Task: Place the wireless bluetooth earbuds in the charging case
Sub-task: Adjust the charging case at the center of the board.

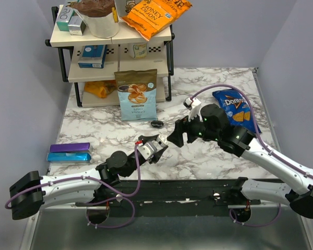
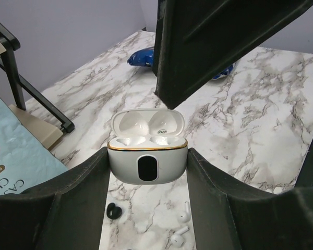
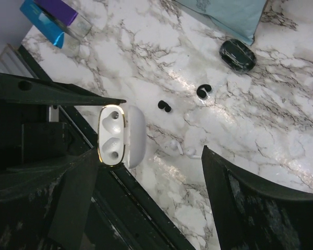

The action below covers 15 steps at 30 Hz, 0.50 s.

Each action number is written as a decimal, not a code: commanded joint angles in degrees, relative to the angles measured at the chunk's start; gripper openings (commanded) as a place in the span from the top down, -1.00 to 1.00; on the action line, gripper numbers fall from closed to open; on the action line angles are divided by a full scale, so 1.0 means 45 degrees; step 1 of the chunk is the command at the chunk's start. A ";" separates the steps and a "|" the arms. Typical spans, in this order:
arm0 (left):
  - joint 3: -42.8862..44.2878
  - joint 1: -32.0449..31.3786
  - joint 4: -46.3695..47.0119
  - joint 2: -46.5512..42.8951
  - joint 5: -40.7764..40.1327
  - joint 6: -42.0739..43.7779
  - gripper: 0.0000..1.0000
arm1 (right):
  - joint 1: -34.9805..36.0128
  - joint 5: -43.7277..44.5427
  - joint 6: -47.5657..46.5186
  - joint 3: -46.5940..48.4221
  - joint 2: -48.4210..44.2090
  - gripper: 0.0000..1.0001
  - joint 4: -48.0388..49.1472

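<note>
Your left claw [image 1: 154, 145] pinches the open case [image 2: 147, 164], wells upward for loading. Your right claw [image 1: 181, 138] hangs spread above it; both black buds [image 3: 165, 106] lie on the desk [image 3: 281, 120] beneath that claw.

Bright, even overhead light throws only soft shadows, with white glare on the marble tabletop [image 3: 240, 114], everything reasonably sharp.

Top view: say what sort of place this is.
Likely a lab test booth: plain walls close around a marble-look table, a staged snack shelf, two arms bolted at its edge.
</note>
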 commanded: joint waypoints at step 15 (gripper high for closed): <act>-0.0160 -0.0222 0.0670 -0.0213 -0.0130 -0.0012 1.00 | -0.0004 -0.1324 0.0444 0.0452 0.0979 -0.20 0.0715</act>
